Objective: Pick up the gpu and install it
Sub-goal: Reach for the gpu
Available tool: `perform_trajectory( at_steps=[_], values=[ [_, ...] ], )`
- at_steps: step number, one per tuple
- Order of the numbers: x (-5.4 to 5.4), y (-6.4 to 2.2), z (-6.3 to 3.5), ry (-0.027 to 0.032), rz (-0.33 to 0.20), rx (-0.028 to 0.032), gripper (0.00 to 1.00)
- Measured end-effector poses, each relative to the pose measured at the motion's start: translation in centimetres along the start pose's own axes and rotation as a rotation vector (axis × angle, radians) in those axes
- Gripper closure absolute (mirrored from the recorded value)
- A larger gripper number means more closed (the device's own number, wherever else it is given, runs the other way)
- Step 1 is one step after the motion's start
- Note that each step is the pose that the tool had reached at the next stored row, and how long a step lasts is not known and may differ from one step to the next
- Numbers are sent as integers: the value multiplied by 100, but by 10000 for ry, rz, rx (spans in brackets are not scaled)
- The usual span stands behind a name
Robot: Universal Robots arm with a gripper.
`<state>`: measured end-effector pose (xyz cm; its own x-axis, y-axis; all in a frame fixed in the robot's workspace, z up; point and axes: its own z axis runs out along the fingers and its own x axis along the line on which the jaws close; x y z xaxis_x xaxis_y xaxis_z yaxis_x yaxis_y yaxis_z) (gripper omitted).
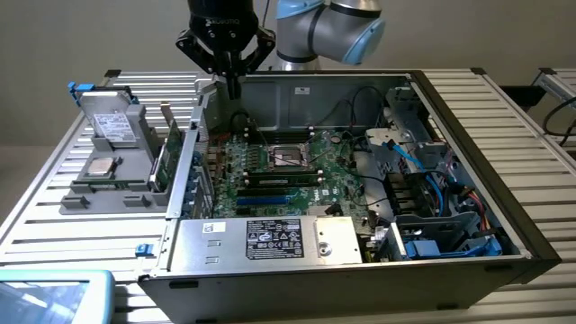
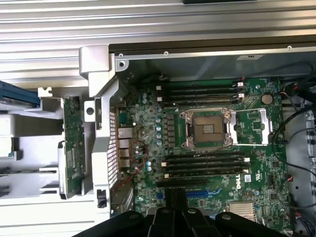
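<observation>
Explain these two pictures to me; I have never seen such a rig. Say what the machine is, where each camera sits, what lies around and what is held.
The machine is a robot arm with a gripper, a two-fingered claw, at its end. One picture comes from a camera standing off the arm; the other from a camera on its wrist, looking down past the claw. On the slatted table lies an open computer case with its green motherboard showing. Beside it, toward the exterior view's left, a grey holder carries parts: a silver drive and the gpu, a green card standing on edge. The gripper is shut, holds nothing, and hangs above the motherboard, well to the right of the gpu.
</observation>
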<state>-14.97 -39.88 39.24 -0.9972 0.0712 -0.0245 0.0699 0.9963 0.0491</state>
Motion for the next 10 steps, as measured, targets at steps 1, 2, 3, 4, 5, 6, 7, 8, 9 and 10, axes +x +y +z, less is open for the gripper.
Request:
perform_trajectory(
  at_steps=[1, 2, 3, 4, 5, 6, 7, 8, 9, 10],
  values=[
    [45, -3, 0, -11, 0, -1, 88],
    [90, -6, -1, -19, -2, -1, 88],
    [136, -9, -2, -25, -1, -1, 88],
    [181, -13, -3, -31, -1, -1, 88],
    [226, -16, -3, -34, -1, -2, 88],
    [270, -19, -4, -34, -2, -2, 88],
    [318, -22, -5, -35, -2, -2, 88],
    [365, -25, -6, -35, 0, -3, 88],
    [408, -27, -7, -35, -1, -2, 88],
    [453, -30, -7, -34, -2, -2, 88]
  ],
)
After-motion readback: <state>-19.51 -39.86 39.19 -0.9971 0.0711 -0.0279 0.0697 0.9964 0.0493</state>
